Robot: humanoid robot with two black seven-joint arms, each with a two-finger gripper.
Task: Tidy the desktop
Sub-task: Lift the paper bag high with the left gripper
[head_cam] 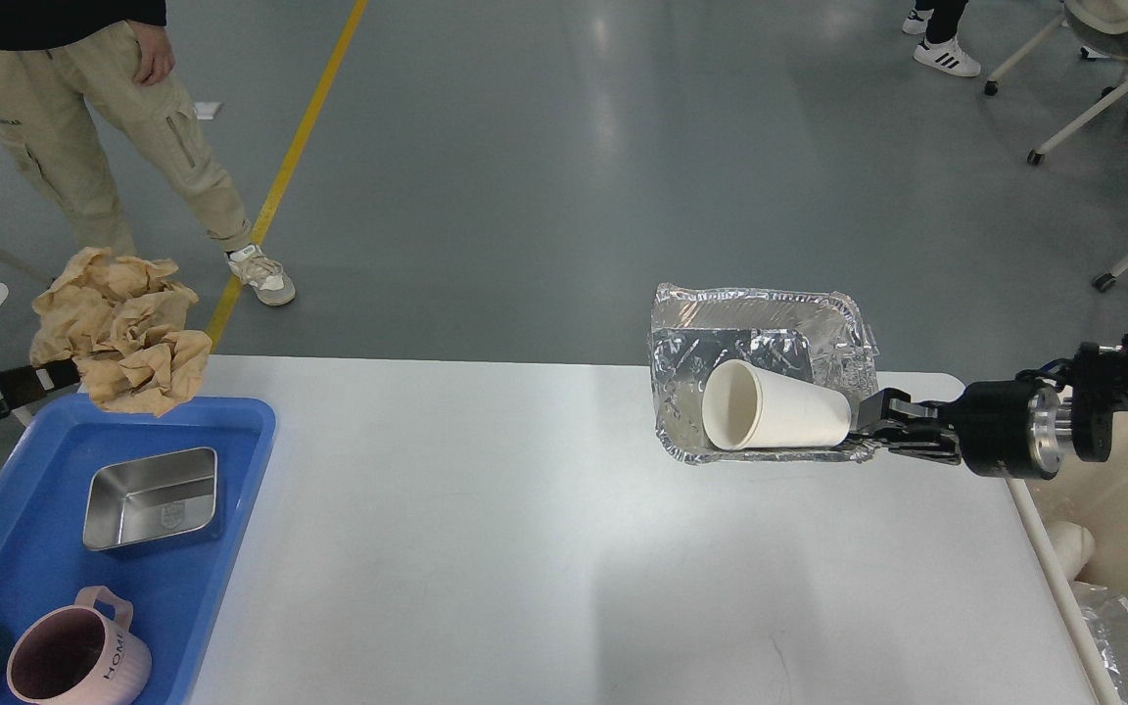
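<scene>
The white desktop [544,548] fills the lower middle of the head view. My left gripper [60,374] at the far left edge is shut on a crumpled brown paper ball [123,331], held up over the far corner of the blue tray [231,460]. My right gripper [866,429] comes in from the right and is shut on the right rim of a crinkled foil tray [760,323]. A white paper cup [775,419] lies on its side in that foil tray, mouth to the left.
The blue tray holds a steel dish [153,497] and a pink mug [74,654]. A cream bin [1127,548] with foil [1117,627] in it stands off the right edge. A person [84,117] stands beyond the far left corner. Chairs [1112,69] stand at the far right.
</scene>
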